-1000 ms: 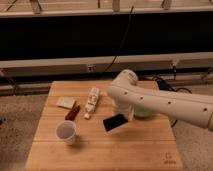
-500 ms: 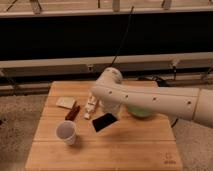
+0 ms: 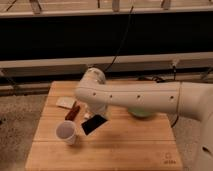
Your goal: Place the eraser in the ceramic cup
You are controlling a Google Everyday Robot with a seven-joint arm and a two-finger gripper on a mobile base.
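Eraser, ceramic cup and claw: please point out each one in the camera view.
eraser (image 3: 94, 124): camera view, middle of its black face.
ceramic cup (image 3: 66, 132): camera view, on its white wall.
claw (image 3: 96, 116): camera view, above the eraser, at its top edge.

The gripper (image 3: 95, 116) hangs over the table (image 3: 125, 150), holding the eraser (image 3: 94, 124) just right of the cup (image 3: 66, 132), whose mouth is uncovered. A stick (image 3: 73, 111) lies close behind. The arm (image 3: 135, 95) hides the bowl (image 3: 142, 112).
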